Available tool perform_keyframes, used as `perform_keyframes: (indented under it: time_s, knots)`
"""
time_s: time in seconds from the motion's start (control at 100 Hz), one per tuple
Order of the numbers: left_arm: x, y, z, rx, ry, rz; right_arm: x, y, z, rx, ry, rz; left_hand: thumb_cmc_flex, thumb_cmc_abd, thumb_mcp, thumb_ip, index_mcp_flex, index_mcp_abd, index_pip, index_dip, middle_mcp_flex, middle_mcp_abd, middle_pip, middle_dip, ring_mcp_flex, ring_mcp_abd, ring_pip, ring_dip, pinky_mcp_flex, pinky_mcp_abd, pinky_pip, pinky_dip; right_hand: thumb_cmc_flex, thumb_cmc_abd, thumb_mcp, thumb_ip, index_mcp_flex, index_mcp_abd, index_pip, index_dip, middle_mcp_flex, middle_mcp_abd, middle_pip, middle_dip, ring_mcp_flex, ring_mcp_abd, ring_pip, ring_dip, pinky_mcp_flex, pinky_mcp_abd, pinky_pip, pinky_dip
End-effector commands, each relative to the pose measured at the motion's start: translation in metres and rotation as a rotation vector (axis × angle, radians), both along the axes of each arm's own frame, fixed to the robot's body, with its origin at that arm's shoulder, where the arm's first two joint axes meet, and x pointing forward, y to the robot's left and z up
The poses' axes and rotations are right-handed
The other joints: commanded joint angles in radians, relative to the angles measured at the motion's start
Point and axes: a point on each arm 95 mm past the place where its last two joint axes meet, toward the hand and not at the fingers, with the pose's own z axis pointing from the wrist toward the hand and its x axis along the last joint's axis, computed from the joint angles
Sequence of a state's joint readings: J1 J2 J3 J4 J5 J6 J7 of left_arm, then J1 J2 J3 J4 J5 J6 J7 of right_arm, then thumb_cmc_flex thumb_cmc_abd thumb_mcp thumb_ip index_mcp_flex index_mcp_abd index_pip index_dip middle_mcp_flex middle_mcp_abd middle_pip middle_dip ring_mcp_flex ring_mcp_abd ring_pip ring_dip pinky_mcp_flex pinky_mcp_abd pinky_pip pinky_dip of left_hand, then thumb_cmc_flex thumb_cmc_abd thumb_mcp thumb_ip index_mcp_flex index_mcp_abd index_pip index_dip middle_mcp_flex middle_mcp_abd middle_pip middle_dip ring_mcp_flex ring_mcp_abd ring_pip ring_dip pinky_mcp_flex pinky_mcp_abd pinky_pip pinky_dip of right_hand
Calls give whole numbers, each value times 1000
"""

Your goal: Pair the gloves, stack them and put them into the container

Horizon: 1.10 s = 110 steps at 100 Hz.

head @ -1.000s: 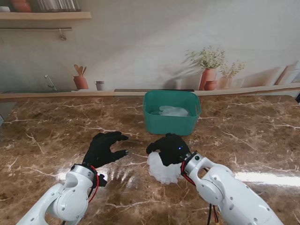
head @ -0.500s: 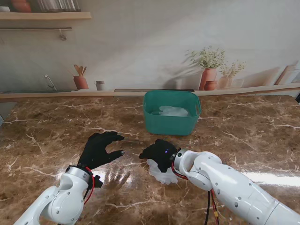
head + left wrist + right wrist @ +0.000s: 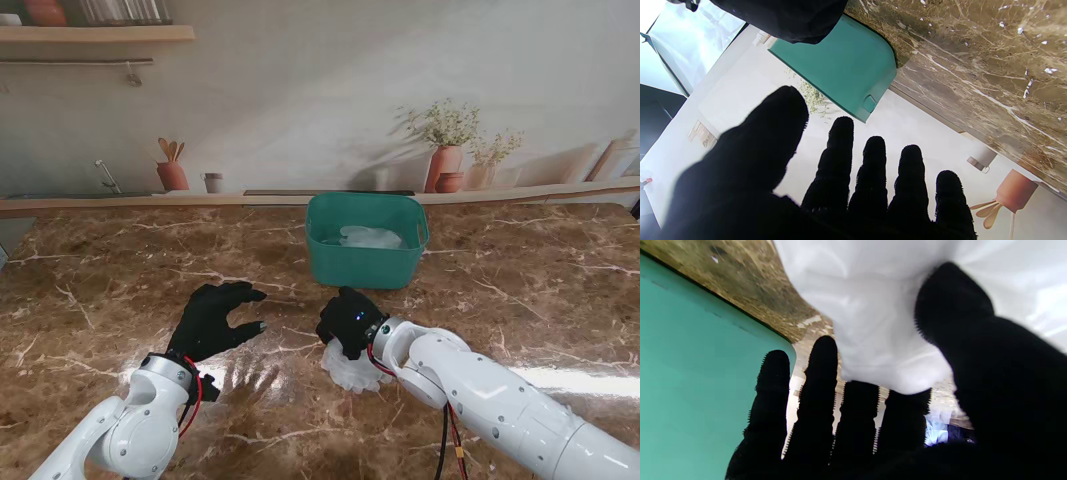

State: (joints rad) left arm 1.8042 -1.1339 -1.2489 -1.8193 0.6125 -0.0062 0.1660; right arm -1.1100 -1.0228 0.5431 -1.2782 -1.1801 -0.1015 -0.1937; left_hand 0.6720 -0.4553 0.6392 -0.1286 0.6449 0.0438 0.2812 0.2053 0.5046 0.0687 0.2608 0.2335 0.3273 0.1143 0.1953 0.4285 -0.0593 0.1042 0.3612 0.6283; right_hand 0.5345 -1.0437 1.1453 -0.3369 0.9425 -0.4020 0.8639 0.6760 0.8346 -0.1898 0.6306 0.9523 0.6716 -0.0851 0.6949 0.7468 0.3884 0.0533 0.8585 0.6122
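Gloves are what I am after, and from the stand camera I see them in two places on the brown marble table. That table is the largest thing in view, and toward its far middle stands the green container, with a pale glove pile already lying inside it. Nearer to me, and just short of the container, a white glove bundle rests on the table, crumpled, so I cannot count how many gloves it holds. My right hand sits on top of that bundle with its black fingers bent over the white material; in the right wrist camera the thumb presses against the white glove bundle and the fingers reach to its edge, but I cannot tell whether the grasp is truly closed, only that the hand is touching it. The green container fills one side of that wrist view, close by. My left hand is to the left of the bundle and apart from it, spread and holding nothing; the left wrist camera shows its fingers fanned out, with the green container beyond them.
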Motion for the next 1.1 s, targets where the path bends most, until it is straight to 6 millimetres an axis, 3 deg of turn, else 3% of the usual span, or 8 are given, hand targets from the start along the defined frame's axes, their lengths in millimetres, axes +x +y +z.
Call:
perform_keyframes:
  time_s: [0.0,0.07,0.14,0.29,0.61,0.79,0.92,1.09]
  knots:
    - [-1,-2,-2,-1,6,-1,-6,-9,-13,-24,36,-14,-5,23,-24,21,23,-23,-8,1,13,-31,-22,-11,-14,-46,-30,-10,-13,-5,-28,16,29,-42,-8,-43,54,-58,36,83,-63,29,-112,-140,-55,-21,-72,-79,-5,-21,37,45]
    - [-1,-2,-2,-3,8,-5,-6,-10,-11,7,39,-6,-5,25,-24,21,25,-24,-7,1,14,-31,-22,-11,-14,-46,-30,-10,-13,-7,-29,16,45,-49,9,-37,80,-64,11,191,-22,53,-245,-352,26,-23,-187,-197,60,-29,87,65]
    - [-1,-3,-2,-3,8,-7,-4,-10,-8,57,53,-14,-5,26,-24,21,27,-25,-5,2,16,-32,-22,-11,-13,-46,-29,-10,-13,-6,-30,15,75,-51,33,-22,111,-61,5,290,160,40,-235,-422,212,-16,-195,-222,161,-24,169,76]
    - [0,-3,-2,-2,6,-8,1,-13,-2,223,115,-106,-5,25,-24,21,31,-28,-2,3,18,-29,-22,-11,-11,-45,-29,-10,-14,-5,-31,14,136,-81,46,-19,170,-42,47,373,443,-5,-115,-189,461,-3,-67,-73,311,7,359,97]
    - [0,-3,-3,-2,11,-14,8,-38,-6,463,116,-293,-1,28,-22,21,34,-26,1,5,21,-31,-22,-11,-11,-45,-30,-10,-15,-6,-37,12,138,-12,25,-1,153,-37,63,418,395,-9,-98,-130,388,-2,-69,-49,225,13,332,77]
    - [0,-5,-3,-8,14,-16,-4,-58,-14,452,68,-270,1,28,-22,21,32,-26,-1,4,19,-32,-24,-12,-14,-45,-31,-11,-15,-6,-40,11,101,3,35,0,143,-63,33,450,304,5,-208,-208,305,-25,-180,-139,162,0,240,52]
    - [0,-7,-3,-8,12,-21,-14,-71,-18,419,71,-235,3,30,-21,21,32,-25,0,4,17,-32,-24,-12,-13,-45,-31,-11,-15,-7,-41,12,68,-3,57,0,142,-85,0,461,182,17,-250,-369,217,-29,-271,-215,79,-1,110,27]
    - [1,-8,-3,-13,8,-22,-25,-86,-22,378,96,-224,5,31,-19,21,30,-26,-1,4,16,-33,-23,-12,-13,-48,-31,-11,-14,-9,-42,13,41,-25,76,-13,119,-87,-36,450,87,47,-316,-460,134,-13,-363,-274,18,3,11,0]
